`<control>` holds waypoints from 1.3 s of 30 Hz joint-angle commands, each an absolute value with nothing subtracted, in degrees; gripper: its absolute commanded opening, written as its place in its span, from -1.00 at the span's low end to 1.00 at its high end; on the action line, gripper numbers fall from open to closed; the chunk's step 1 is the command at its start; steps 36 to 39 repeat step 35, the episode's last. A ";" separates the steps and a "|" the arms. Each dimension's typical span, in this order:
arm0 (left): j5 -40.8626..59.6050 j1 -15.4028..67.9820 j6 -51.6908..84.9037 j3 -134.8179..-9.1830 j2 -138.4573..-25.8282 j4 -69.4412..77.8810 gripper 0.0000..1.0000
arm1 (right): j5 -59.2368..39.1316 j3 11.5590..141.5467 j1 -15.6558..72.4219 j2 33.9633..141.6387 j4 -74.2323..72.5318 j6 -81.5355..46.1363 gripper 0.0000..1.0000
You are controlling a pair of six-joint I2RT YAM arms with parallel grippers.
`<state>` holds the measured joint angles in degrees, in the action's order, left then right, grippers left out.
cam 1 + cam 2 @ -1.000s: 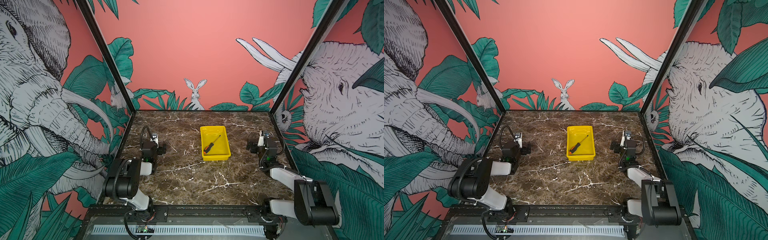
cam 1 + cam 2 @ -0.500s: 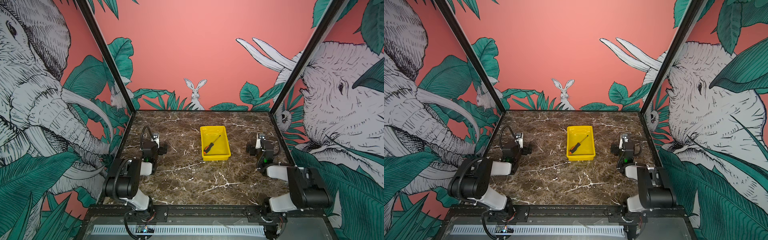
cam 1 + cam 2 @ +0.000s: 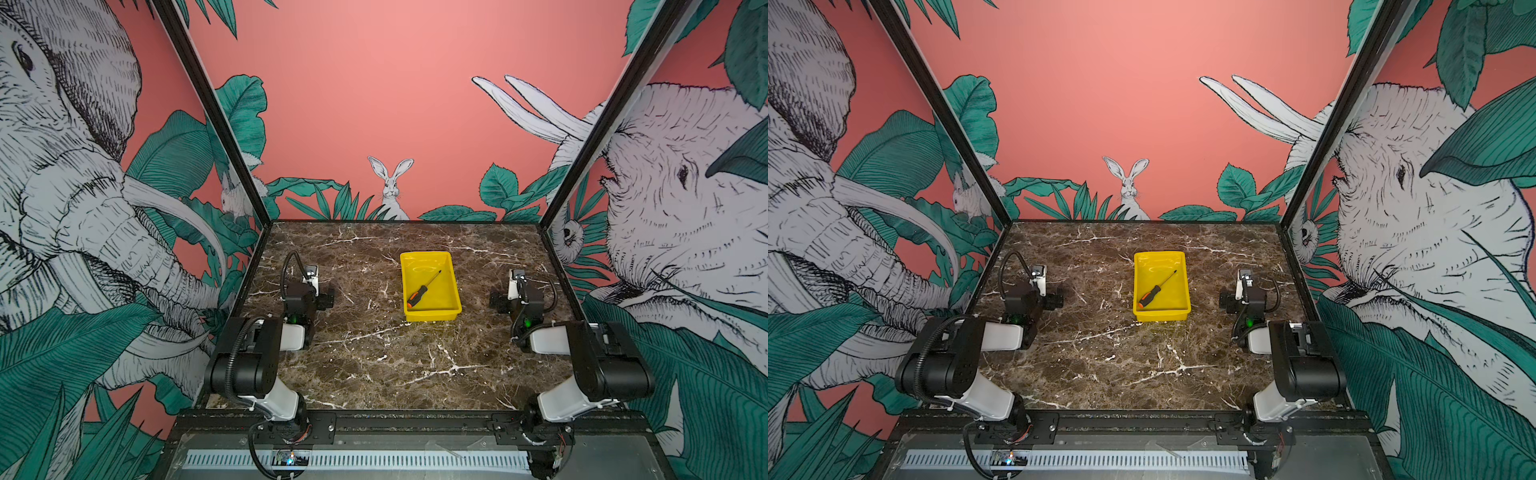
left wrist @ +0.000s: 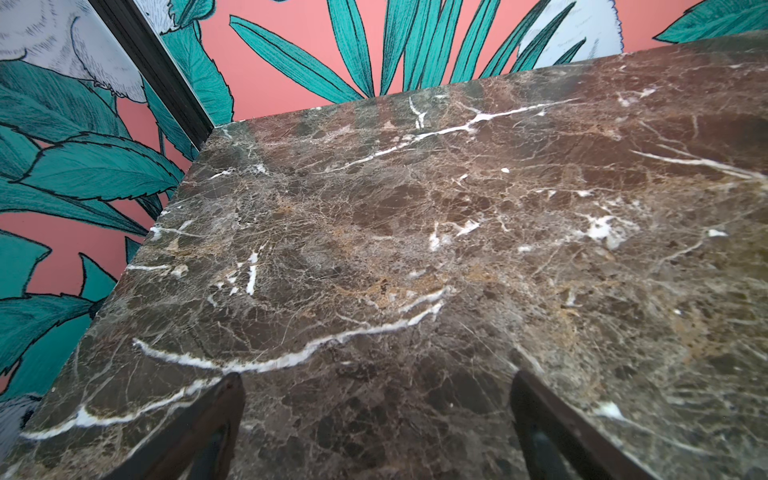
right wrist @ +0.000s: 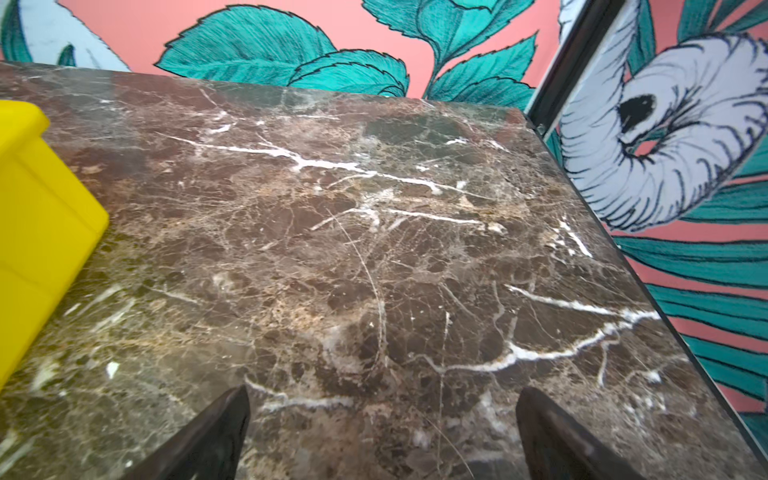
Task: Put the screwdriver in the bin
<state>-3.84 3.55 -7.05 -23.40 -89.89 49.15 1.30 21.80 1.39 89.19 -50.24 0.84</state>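
Observation:
The screwdriver (image 3: 422, 290) (image 3: 1156, 289), black-handled with orange accents, lies slantwise on the floor of the yellow bin (image 3: 430, 318) (image 3: 1162, 316) at mid-table, in both top views. My left gripper (image 4: 376, 382) is open over bare marble, well left of the bin. My right gripper (image 5: 382, 395) is also open over bare marble, to the right of the bin, and a corner of the bin (image 5: 37, 208) shows at the edge of the right wrist view. Neither gripper holds anything. The left arm (image 3: 299, 303) and right arm (image 3: 525, 303) sit folded low on either side.
The dark marble table (image 3: 374, 353) is closed in by patterned walls at the back and on both sides. A black rail (image 3: 395, 419) runs along the front edge, carrying both arm bases.
The right arm has folded back further on the right side, its elbow rising and its gripper shifting slightly. The left arm, bin and screwdriver have not moved.

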 commanded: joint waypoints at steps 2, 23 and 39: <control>-3.34 3.25 -6.94 -23.72 -88.95 49.48 0.99 | -3.42 20.09 1.50 88.68 -56.52 3.25 0.98; -3.39 3.25 -6.99 -23.73 -88.94 49.48 0.99 | 1.40 22.15 1.49 88.77 -52.59 1.23 0.98; -1.75 2.48 -6.59 -24.08 -88.95 48.83 0.99 | 1.39 22.14 1.49 88.77 -52.64 1.23 0.98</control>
